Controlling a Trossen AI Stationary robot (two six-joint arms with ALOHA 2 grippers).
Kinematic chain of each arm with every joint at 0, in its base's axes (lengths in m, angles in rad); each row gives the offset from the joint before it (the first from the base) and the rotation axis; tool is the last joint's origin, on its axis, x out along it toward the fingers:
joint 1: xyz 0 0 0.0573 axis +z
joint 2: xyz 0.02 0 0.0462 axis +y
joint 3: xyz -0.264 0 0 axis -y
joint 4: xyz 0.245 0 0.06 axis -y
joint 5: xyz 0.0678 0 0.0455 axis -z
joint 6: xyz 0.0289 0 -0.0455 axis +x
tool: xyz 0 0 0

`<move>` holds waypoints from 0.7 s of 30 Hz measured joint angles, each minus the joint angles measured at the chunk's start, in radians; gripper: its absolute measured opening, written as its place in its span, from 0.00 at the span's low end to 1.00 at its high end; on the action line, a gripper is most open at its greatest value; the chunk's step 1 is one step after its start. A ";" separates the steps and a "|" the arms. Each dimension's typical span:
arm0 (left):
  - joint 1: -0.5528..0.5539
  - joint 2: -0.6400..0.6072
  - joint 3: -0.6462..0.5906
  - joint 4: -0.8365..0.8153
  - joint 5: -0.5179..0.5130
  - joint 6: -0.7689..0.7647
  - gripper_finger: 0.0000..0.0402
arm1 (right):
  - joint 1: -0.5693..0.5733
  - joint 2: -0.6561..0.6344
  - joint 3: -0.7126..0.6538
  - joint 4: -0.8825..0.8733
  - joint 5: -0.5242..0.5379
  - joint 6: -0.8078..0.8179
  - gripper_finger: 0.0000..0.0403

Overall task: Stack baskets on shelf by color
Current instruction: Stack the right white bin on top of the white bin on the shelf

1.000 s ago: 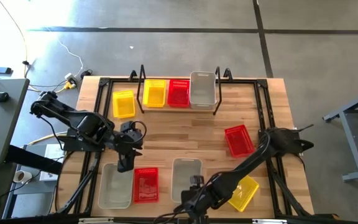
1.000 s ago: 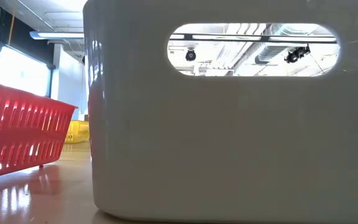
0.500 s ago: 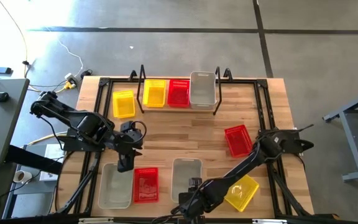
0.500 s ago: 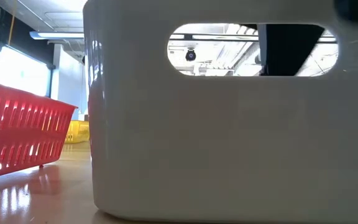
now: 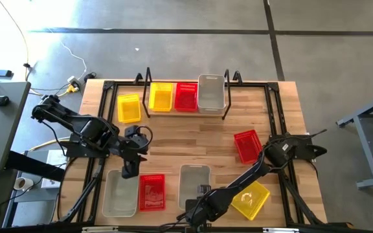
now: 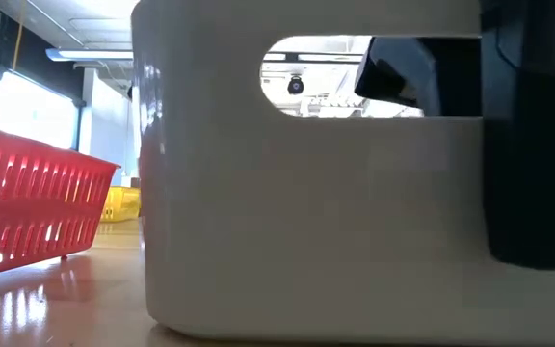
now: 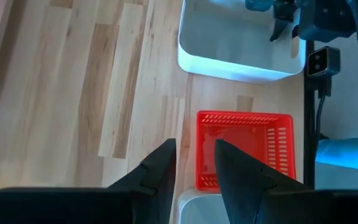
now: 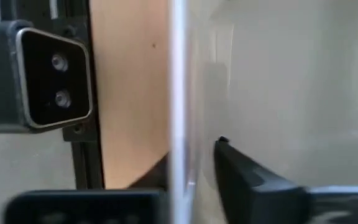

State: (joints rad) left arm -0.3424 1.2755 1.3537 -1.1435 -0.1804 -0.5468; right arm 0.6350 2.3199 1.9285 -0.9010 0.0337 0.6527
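While I watch the right wrist feed, my right gripper [image 8: 191, 171] sits at the near rim of the grey basket [image 5: 194, 184], one dark finger on either side of its thin wall, jaws spread around that rim; whether they are pressing it I cannot tell. From above, that basket lies at the front edge of the table [image 5: 193, 133], just beside a red basket [image 5: 151, 191], with another grey basket [image 5: 119, 194] on that one's far side. My left gripper [image 7: 194, 163] hangs over the gap between those two, jaws a little apart and holding nothing.

On the shelf [image 5: 147, 81] at the back I see a yellow basket [image 5: 161, 96], a red one [image 5: 186, 96] and a grey one [image 5: 211, 92] side by side. A second yellow basket [image 5: 129, 107] lies on the table just left of the shelf. On the right side, a red basket [image 5: 248, 145] and a yellow basket [image 5: 251, 200] lie loose and tilted.
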 joint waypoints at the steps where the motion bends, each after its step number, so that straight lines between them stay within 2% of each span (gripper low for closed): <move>1: 0.000 0.000 0.000 -0.005 -0.005 0.000 0.25 | 0.000 -0.001 0.000 0.000 -0.008 -0.005 0.08; 3: 0.000 0.000 0.000 -0.016 -0.013 0.000 0.25 | 0.000 -0.001 0.000 -0.001 -0.012 -0.023 0.02; 6: 0.000 0.000 0.000 -0.020 -0.014 0.000 0.25 | 0.000 -0.004 0.000 -0.002 -0.025 -0.023 0.04; 10: 0.000 0.000 0.000 -0.020 -0.014 0.000 0.25 | 0.000 -0.031 0.000 -0.005 -0.030 -0.039 0.01; 21: 0.000 0.000 0.000 -0.019 -0.015 0.000 0.25 | -0.022 -0.176 0.001 -0.090 0.126 -0.123 0.00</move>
State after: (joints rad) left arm -0.3424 1.2758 1.3540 -1.1629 -0.1953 -0.5468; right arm 0.6126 2.1439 1.9297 -0.9913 0.1593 0.5293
